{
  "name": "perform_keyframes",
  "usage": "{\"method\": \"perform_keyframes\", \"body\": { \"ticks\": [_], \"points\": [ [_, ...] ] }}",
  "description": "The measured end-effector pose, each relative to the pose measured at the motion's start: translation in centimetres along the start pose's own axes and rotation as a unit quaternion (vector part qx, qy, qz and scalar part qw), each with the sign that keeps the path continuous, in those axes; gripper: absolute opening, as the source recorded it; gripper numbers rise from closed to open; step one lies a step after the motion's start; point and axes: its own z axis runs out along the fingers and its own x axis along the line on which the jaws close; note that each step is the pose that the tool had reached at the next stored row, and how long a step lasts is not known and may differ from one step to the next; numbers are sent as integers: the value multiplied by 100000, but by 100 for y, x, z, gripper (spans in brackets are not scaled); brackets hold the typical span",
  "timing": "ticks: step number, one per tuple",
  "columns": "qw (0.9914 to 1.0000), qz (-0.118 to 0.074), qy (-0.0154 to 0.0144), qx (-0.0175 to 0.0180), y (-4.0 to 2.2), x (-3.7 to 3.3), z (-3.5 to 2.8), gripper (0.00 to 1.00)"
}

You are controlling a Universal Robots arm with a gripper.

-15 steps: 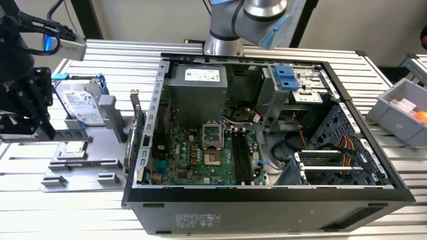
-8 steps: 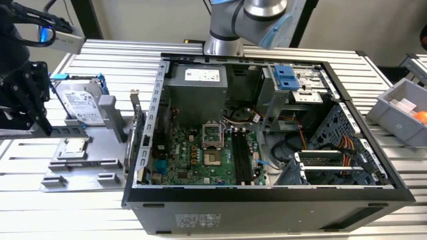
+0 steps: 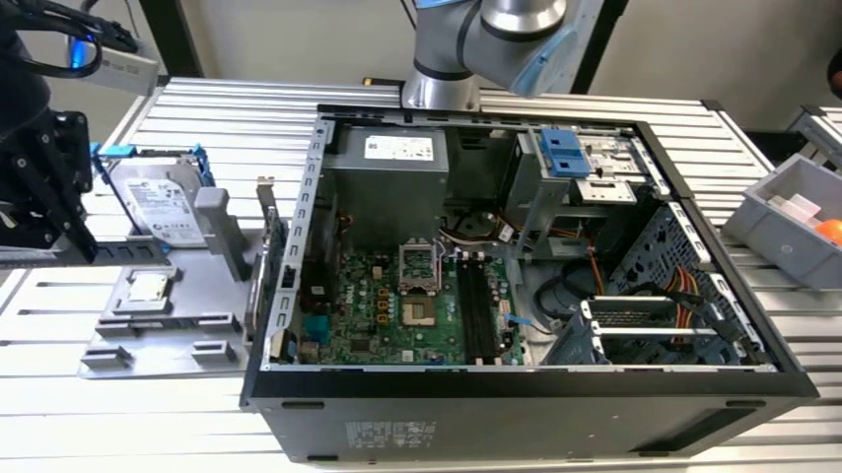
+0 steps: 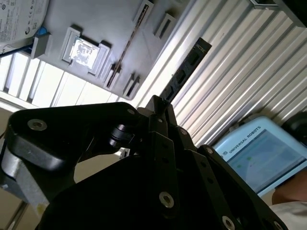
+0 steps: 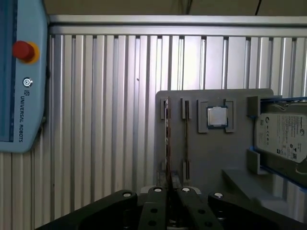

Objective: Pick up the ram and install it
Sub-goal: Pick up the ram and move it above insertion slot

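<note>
The black claw is pinched tight near the middle of the long, thin, dark ram stick. The stick pokes out of the claw, close to the flat grey tray on the ribbed silver bench.

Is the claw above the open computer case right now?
No; the first wrist view shows the claw, gripping the ram, above the grey tray with the processor chip.

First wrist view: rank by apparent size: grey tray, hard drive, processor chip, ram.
1. grey tray
2. hard drive, partly out of frame
3. processor chip
Unranked: ram, seen edge-on and nearer the camera, so its size against the chip is unsure.
</note>
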Motion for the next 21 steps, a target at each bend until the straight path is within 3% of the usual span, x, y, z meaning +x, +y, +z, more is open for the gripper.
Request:
{"method": "perform_keyframes", "body": {
  "ticks": [10,21],
  "points": [
    [100000,0,-5,11,7,5,-104,0],
    [100000,3,78,11,7,5,-109,0]
  ]
}}
